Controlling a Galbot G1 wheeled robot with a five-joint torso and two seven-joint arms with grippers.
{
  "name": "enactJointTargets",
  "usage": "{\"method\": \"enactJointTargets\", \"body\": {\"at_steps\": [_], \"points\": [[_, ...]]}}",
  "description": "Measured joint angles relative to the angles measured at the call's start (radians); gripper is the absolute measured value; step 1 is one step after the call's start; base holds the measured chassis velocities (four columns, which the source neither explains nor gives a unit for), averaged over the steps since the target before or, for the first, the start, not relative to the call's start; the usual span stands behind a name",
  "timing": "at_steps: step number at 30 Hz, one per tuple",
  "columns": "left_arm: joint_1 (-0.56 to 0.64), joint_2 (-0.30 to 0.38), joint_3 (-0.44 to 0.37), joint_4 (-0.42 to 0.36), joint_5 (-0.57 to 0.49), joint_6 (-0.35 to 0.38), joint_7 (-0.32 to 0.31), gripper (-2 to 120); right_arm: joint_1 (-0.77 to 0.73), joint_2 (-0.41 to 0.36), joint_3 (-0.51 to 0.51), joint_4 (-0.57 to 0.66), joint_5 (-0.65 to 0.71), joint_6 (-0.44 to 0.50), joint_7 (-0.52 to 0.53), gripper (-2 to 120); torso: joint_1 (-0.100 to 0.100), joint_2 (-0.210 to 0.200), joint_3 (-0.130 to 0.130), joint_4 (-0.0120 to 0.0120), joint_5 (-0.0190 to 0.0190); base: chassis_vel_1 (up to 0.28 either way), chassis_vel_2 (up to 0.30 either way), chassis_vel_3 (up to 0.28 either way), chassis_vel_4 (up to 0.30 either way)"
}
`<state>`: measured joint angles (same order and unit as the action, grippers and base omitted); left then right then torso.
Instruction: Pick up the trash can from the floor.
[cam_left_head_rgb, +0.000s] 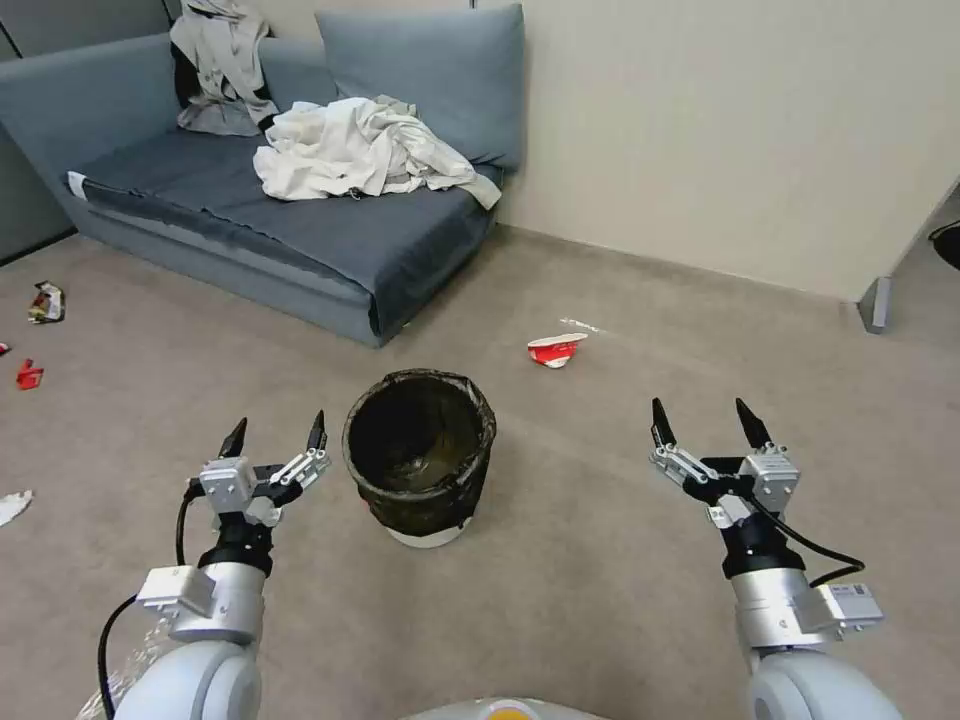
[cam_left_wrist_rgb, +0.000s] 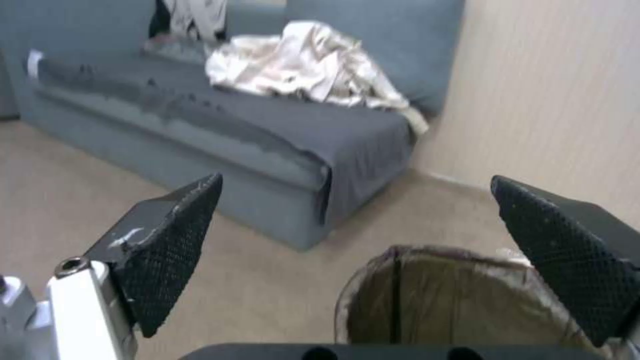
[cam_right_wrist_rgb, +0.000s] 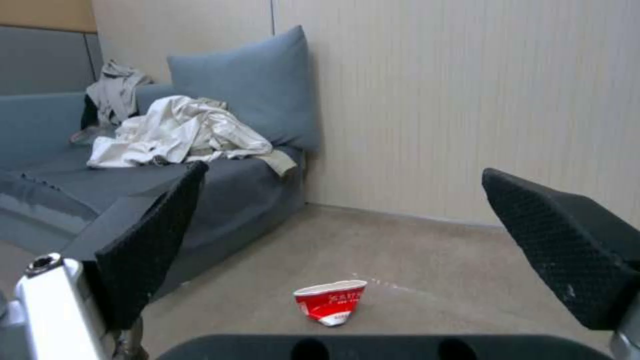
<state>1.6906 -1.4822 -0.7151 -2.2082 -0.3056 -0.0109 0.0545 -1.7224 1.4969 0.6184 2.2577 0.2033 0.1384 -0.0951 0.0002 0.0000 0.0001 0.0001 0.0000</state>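
From my head camera, I look down at the trash can (cam_left_head_rgb: 420, 455), a small round white bin wrapped in a dark bag liner. It stands upright on the floor (cam_left_head_rgb: 600, 560), a beige-grey carpet, straight ahead of me. My left gripper (cam_left_head_rgb: 276, 436) hangs just beside it, fingers spread wide and holding nothing. My right gripper (cam_left_head_rgb: 705, 422) hovers well apart from the bin on the other side, also spread wide and empty. Nothing touches the bin, so I judge the pickup not yet begun: reaching, gripping and lifting all remain. A crushed red-and-white cup (cam_left_head_rgb: 555, 350) lies beyond the bin, and a grey sofa (cam_left_head_rgb: 300, 230) carries a heap of pale clothes (cam_left_head_rgb: 365, 150).

From my left wrist camera, I look between my spread fingertips (cam_left_wrist_rgb: 177, 240) and see the bin's open rim (cam_left_wrist_rgb: 460, 295) close up, near one fingertip.

From my right wrist camera, my spread fingertips (cam_right_wrist_rgb: 150, 245) frame the crushed cup (cam_right_wrist_rgb: 330, 301) on the carpet instead.
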Motion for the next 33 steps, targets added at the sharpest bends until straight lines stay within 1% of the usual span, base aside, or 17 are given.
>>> {"method": "enactJointTargets", "body": {"at_steps": [2,3,5,6,7,8,10,11,12,13,14,18,19,23,28,30,33], "points": [[0.0,0.0,0.0,0.0,0.0,0.0,0.0,100,0.0,0.0,0.0,0.0,0.0,0.0,0.0,100,0.0,0.0,0.0,0.0,0.0,0.0,0.0,0.0,0.0],[-0.03,0.029,0.012,0.007,-0.029,0.074,-0.048,100,0.0,0.001,0.0,-0.002,0.0,0.004,-0.002,100,0.0,0.0,0.0,-0.0002,-0.0001,0.0,0.0,0.0,0.0],[-0.057,0.06,0.028,0.007,-0.076,0.184,-0.102,100,0.0,0.003,0.001,-0.003,0.0,0.007,-0.004,100,0.0,0.0,0.0,0.0001,-0.0001,0.0,0.0,0.0,0.0],[-0.057,0.06,0.028,0.007,-0.076,0.184,-0.102,100,0.0,0.003,0.001,-0.003,0.0,0.007,-0.004,100,0.0,0.0,0.0,0.0001,-0.0001,0.0,0.0,0.0,0.0],[-0.103,0.111,0.048,0.018,-0.149,0.308,-0.163,100,-0.003,0.007,0.003,-0.003,0.0,0.01,-0.006,100,0.0,0.0,0.0,-0.0002,0.0002,0.0,0.0,0.0,0.0],[-0.124,0.136,0.06,0.03,-0.19,0.347,-0.185,100,-0.004,0.008,0.006,-0.003,0.0,0.011,-0.006,100,0.0,0.0,0.0,0.0,-0.0001,0.0,0.0,0.0,0.0],[-0.161,0.173,0.085,0.056,-0.256,0.393,-0.222,100,-0.004,0.011,0.013,-0.003,0.0,0.011,-0.006,100,0.0,0.0,0.0,0.0,-0.0002,0.0,0.0,0.0,0.0],[-0.161,0.173,0.085,0.056,-0.256,0.393,-0.222,100,-0.004,0.011,0.013,-0.003,0.0,0.011,-0.006,100,0.0,0.0,0.0,0.0,-0.0002,0.0,0.0,0.0,0.0],[-0.195,0.197,0.108,0.079,-0.305,0.426,-0.26,100,-0.004,0.014,0.02,-0.003,0.0,0.011,-0.006,100,0.0,0.0,0.0,-0.0001,0.0,0.0,0.0,0.0,0.0],[-0.212,0.205,0.116,0.09,-0.322,0.442,-0.274,100,-0.004,0.016,0.023,-0.003,0.0,0.011,-0.006,100,0.0,0.0,0.0,0.0,-0.0001,0.0,0.0,0.0,0.0],[-0.26,0.227,0.139,0.13,-0.363,0.468,-0.301,100,-0.004,0.02,0.031,-0.004,0.0,0.012,-0.006,100,0.0,0.0,0.0,0.0,-0.0001,0.0,0.0,0.0,0.0],[-0.347,0.261,0.192,0.2,-0.394,0.51,-0.351,100,-0.007,0.031,0.046,-0.006,0.0,0.012,-0.007,100,0.0,0.0,0.0,0.0,-0.0001,0.0,0.0,0.0,0.0],[-0.347,0.261,0.192,0.2,-0.394,0.51,-0.351,100,-0.007,0.031,0.046,-0.006,0.0,0.012,-0.007,100,0.0,0.0,0.0,0.0,-0.0001,0.0,0.0,0.0,0.0],[-0.42,0.288,0.242,0.259,-0.432,0.563,-0.403,100,-0.013,0.042,0.058,-0.008,-0.003,0.012,-0.008,100,0.0,0.0,0.0,-0.0001,0.0,0.0,0.0,0.0,0.0],[-0.452,0.298,0.269,0.294,-0.47,0.596,-0.436,100,-0.014,0.047,0.064,-0.009,-0.006,0.013,-0.008,100,0.0,0.0,0.0,0.0,0.0001,0.0,0.0,0.0,0.0],[-0.469,0.302,0.283,0.316,-0.509,0.613,-0.465,100,-0.015,0.048,0.066,-0.009,-0.007,0.013,-0.008,100,0.0,0.0,0.0,0.0,0.0001,0.0,0.0,0.0,0.0],[-0.484,0.302,0.293,0.342,-0.526,0.621,-0.485,99,-0.018,0.049,0.069,-0.009,-0.009,0.013,-0.008,100,0.0,0.0,0.0,0.0,-0.0001,0.0,0.0,0.0,0.0]]}}
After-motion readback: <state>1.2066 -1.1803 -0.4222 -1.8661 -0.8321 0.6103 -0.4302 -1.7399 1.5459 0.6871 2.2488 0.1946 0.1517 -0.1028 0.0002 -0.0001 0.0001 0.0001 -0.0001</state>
